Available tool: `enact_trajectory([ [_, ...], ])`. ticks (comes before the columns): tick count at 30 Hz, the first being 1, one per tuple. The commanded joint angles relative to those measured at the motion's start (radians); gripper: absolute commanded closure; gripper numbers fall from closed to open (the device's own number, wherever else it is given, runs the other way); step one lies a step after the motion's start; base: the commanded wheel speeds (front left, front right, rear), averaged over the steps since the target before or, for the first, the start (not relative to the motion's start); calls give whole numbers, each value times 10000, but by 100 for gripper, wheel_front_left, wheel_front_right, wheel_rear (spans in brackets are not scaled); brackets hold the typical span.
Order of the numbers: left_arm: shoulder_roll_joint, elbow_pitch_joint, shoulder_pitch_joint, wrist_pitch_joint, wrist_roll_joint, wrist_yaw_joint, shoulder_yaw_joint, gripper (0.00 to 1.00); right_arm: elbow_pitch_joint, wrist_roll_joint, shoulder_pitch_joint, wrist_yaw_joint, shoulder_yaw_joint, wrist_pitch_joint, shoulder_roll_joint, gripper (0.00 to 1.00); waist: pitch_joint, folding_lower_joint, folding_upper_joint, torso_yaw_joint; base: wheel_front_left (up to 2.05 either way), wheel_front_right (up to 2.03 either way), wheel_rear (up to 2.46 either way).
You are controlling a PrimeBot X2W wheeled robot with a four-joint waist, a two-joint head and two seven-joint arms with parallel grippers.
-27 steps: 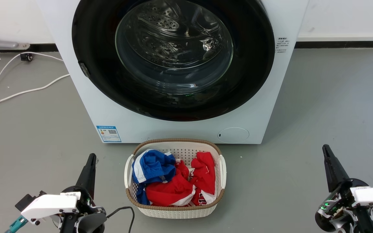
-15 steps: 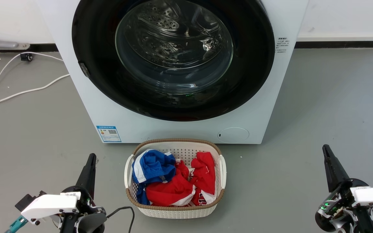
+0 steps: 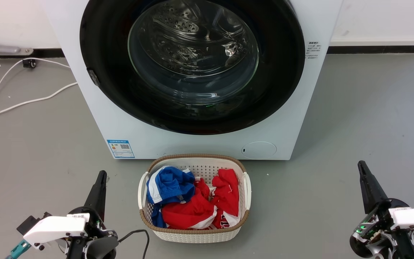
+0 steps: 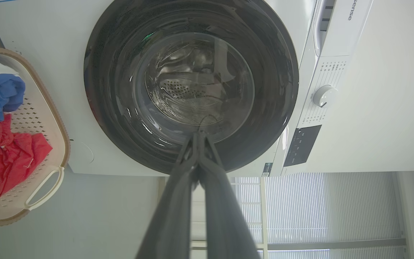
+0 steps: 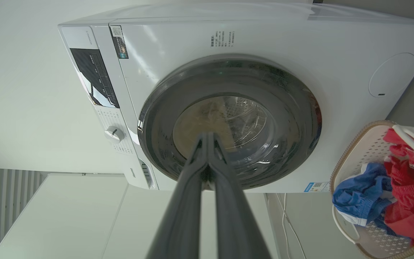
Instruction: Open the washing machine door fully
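Washing machine door (image 3: pixel 192 64): shut flush in the white machine front, centred ahead. Left gripper (image 3: pixel 101 175), right gripper (image 3: pixel 360 166): held low, well apart from it, each pair of fingers pressed together.

Risk: a slip may be expected on the glossy rim if the small catch (image 3: pixel 92 76), seemingly the handle, is missed. The laundry basket (image 3: pixel 193 235) of clothes, just before the machine, could be struck.

Grey floor (image 3: pixel 354 118); white cable (image 3: pixel 23 102) trailed at left; white wall (image 3: pixel 372 18) behind.

Black washing machine door (image 3: pixel 192 66) on a white machine (image 3: pixel 124 122).
The cream basket (image 3: pixel 192 235) had a perforated pattern and brown rim; the clothes (image 3: pixel 192 212) were red, blue and white; the floor (image 3: pixel 31 162) was grey.
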State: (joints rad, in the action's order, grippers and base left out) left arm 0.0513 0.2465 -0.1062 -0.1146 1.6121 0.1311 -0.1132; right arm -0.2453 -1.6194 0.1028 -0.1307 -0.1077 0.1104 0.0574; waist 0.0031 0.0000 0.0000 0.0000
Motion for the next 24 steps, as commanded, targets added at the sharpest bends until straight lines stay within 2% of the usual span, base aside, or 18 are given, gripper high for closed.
enact_trajectory([
  [1,-24,-5,-71,-24,17,21,-30,100,-12,38,122,0,-12,13,-41,100,0,0,0,0,0,0,0],
  [13,-24,-5,-70,-23,17,21,-30,100,-11,47,123,0,-24,27,-47,100,0,0,0,0,0,0,0],
  [14,0,-2,-1,3,0,0,0,0,-1,13,0,0,-10,-1,-10,0,0,0,0,0,0,0,0],
  [19,-24,136,284,210,-109,-4,88,0,-194,206,-316,1,12,-191,-32,0,4,0,0,0,0,0,0],
  [24,-22,-4,314,460,-675,-15,-5,0,68,1033,-406,1,-16,-441,-34,0,13,0,0,1,0,0,0],
])
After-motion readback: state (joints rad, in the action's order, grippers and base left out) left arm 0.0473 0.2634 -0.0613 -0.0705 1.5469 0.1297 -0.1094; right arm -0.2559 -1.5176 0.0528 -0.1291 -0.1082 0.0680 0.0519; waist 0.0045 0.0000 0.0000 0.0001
